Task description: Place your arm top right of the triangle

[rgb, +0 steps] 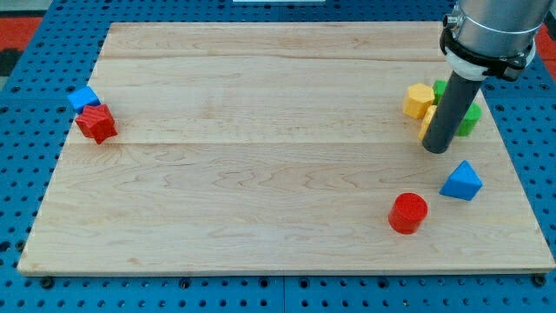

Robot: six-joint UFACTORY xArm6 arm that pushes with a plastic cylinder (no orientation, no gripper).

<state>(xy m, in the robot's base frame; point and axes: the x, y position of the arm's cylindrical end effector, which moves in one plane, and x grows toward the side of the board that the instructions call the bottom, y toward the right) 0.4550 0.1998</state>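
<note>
Our arm carries no claw, so there is nothing to be apart, together or clamped; it ends in a dark rod, and my tip rests on the wooden surface near the view's right edge.

The blue triangle, the task's thing, lies just below the tip and slightly toward the view's right, close but apart from it. So the tip stands above and a little left of the triangle in the view.

Touching or nearly touching the rod, just above the tip, sits a cluster: a yellow block up and to the left of the tip, a second yellow block partly hidden by the rod, and a green block showing to the rod's right, its shape unclear.

A red cylinder stands below the tip, toward the view's left. Well away, across the surface at the view's left, a blue block touches a red block.
</note>
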